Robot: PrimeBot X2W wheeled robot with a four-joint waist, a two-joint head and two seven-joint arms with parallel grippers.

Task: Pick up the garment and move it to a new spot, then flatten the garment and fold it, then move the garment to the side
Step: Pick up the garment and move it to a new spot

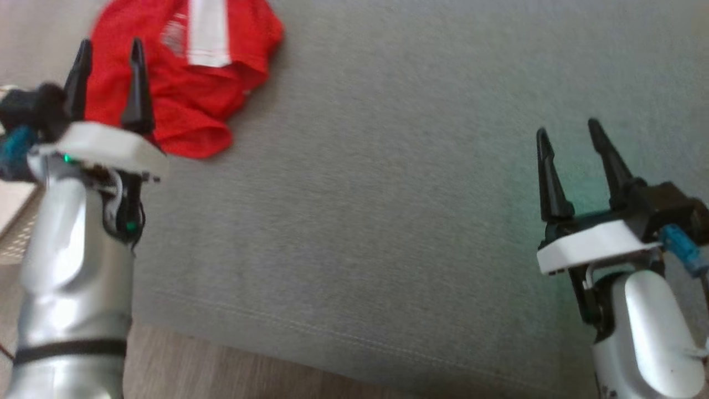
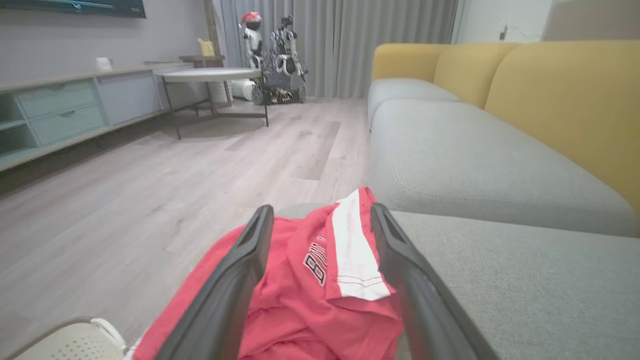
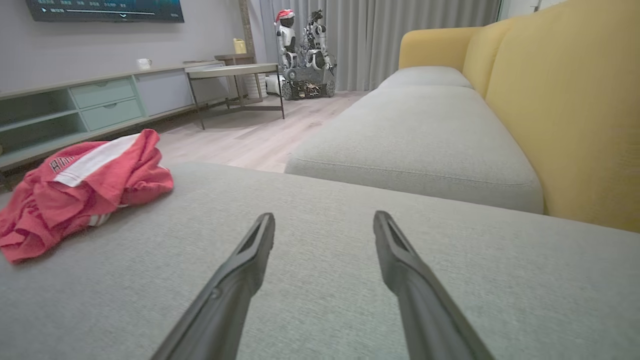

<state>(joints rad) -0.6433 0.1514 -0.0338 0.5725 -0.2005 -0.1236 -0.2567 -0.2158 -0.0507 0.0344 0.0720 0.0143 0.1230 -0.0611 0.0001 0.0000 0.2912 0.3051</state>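
left gripper [image 1: 111, 49]: jaws wide apart, nothing clamped. right gripper [image 1: 568, 128]: same, spread wide and empty, over bare grey cushion [image 1: 388, 210].

red garment [image 1: 183, 105] sits as a crumpled heap at the cushion's far-left corner, close to the edge that drops to the floor [image 2: 150, 175]. it lies dead ahead of the left gripper: in the left wrist view the cloth runs between and under both fingers, with tips over its near part. can't tell whether they're touching.

no clean long axis on the heap. the white band [image 1: 207, 33] runs away from the robot, roughly in line with the left fingers.

from the right gripper the garment is well off to its left, with open cushion between them. the yellow backrest [image 3: 575, 125] is beyond on the other side.

my read: pick-up not started, left arm is clearly the nearer one. it needs to drop and close on a raised fold. the only risk i see is a thin pinch near the cushion edge.
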